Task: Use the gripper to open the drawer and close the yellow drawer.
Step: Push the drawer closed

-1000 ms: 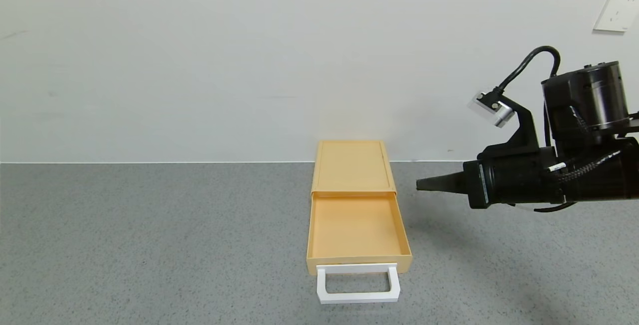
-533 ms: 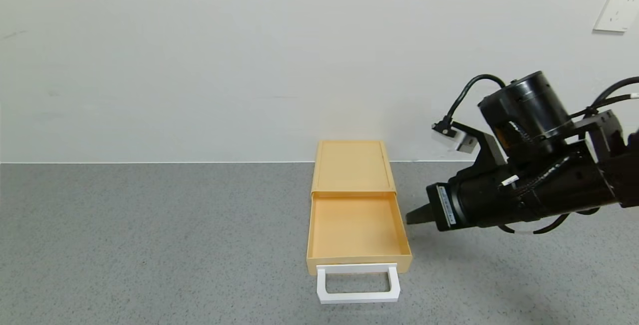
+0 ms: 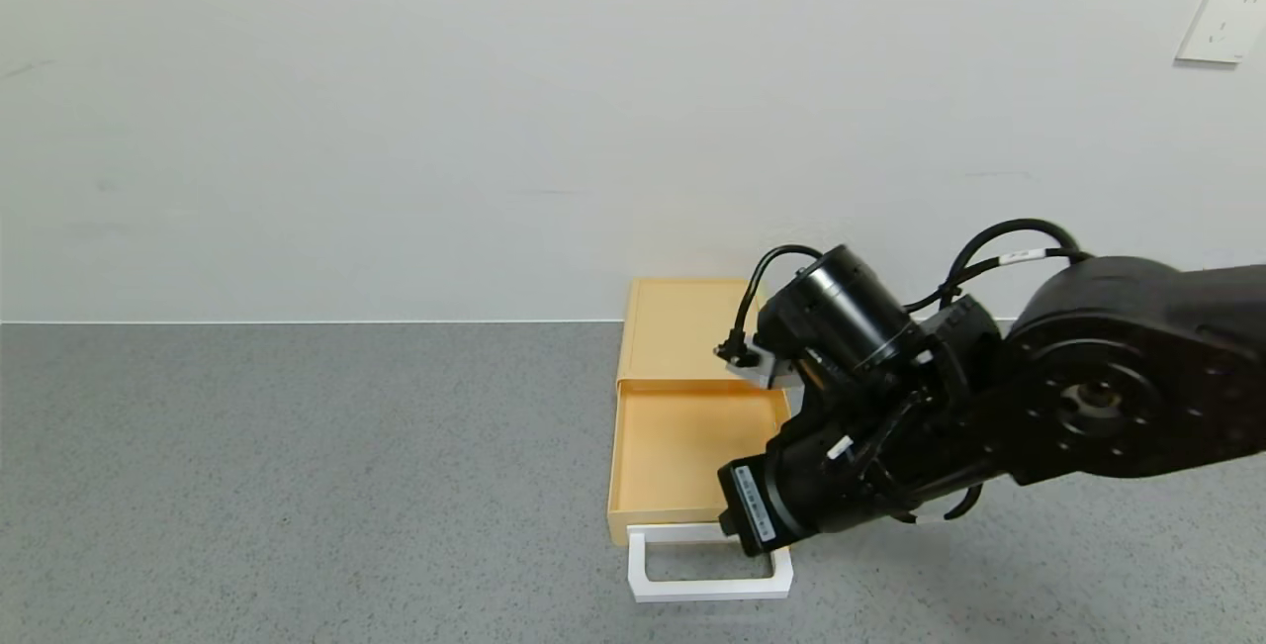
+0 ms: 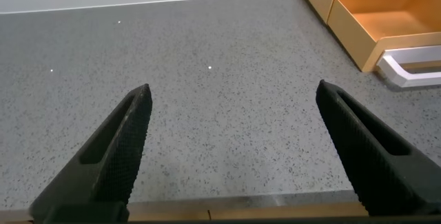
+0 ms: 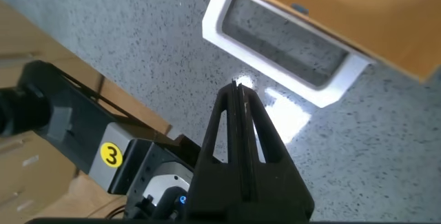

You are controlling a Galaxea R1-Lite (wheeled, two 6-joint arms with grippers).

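Note:
The pale-yellow drawer box [image 3: 692,327] stands against the wall, its tray [image 3: 673,446] slid out toward me. The white loop handle [image 3: 707,587] lies at the tray's front. My right arm's wrist [image 3: 841,466] hangs over the tray's front right corner and points down, hiding its own fingers in the head view. In the right wrist view the right gripper [image 5: 240,89] is shut and empty, its tip just outside the handle [image 5: 275,65], close to the handle's outer bar. My left gripper [image 4: 234,107] is open and empty over bare table, left of the drawer [image 4: 386,17].
A grey speckled table [image 3: 297,476] runs to a white wall with a socket plate [image 3: 1221,19] at the upper right. The table's front edge [image 4: 241,207] shows under the left gripper. A black arm joint shows beside the right gripper.
My right arm has swung left and down, from the air right of the drawer to over the tray's front right corner by the handle. The drawer has not moved.

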